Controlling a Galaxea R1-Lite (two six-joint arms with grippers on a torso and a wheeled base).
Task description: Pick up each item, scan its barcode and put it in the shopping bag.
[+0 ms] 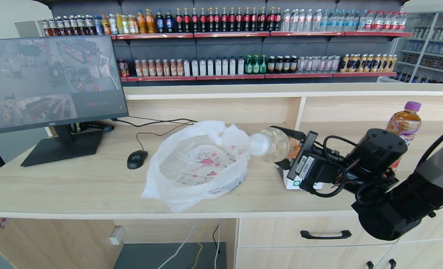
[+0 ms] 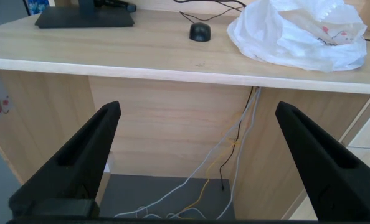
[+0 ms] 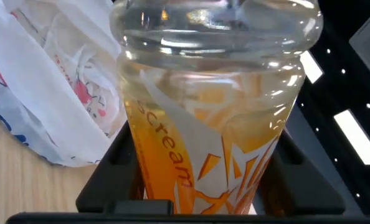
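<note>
Left tool (image 2: 197, 112): low in front of the desk (image 1: 57, 186), below its front edge, fingers spread wide, holding nothing.

Shopping bag (image 1: 199, 164): white plastic with red print, slumped open on the desk, mid-front.

Right tool (image 1: 286, 147): just right of the bag, closed on a clear bottle (image 1: 271, 144) with an orange label. The bottle lies level above the desk, one end at the bag's right rim.

Small white box (image 1: 290, 183): on the desk under that tool.

Mouse (image 1: 137, 158): left of the bag.

Purple-capped bottle (image 1: 404, 127): upright, far right, behind the right arm.

Monitor (image 1: 49, 82): back left.

Drink shelves (image 1: 243, 35): behind the desk.
</note>
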